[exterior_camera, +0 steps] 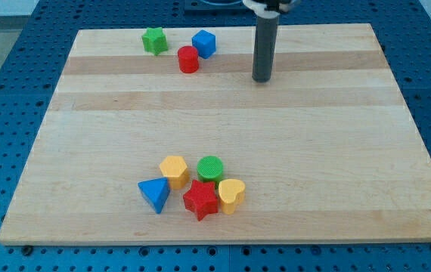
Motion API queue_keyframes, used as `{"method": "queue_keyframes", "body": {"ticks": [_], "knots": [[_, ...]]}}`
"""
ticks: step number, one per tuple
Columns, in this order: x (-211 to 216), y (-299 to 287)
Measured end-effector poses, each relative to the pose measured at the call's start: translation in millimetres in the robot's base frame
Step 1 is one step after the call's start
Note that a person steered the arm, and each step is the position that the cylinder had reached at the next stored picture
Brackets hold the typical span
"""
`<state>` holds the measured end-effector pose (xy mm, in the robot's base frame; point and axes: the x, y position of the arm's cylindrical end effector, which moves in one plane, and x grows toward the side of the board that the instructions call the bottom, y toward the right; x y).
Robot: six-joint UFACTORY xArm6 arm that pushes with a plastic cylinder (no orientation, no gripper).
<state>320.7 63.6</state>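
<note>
My tip [261, 78] rests on the wooden board [314, 151] near the view's top, right of centre, touching no block. Nearest to it, off to its left, are a blue cube [204, 43] and a red cylinder [188, 59], which stand close together. A green star [154, 40] lies further left. Toward the view's bottom sits a tight cluster: a yellow hexagon [174, 170], a green cylinder [210, 169], a blue triangle [155, 195], a red star [201, 199] and a yellow heart [231, 195].
The board lies on a blue perforated table [4, 75] that shows on all sides. The dark rod rises from the tip out of the view's top edge.
</note>
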Motion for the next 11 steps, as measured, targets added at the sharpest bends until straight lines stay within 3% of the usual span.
{"method": "queue_keyframes", "body": {"ticks": [2, 3, 4, 11], "knots": [[-86, -7], [-90, -35], [-65, -68], [-65, -72]]}}
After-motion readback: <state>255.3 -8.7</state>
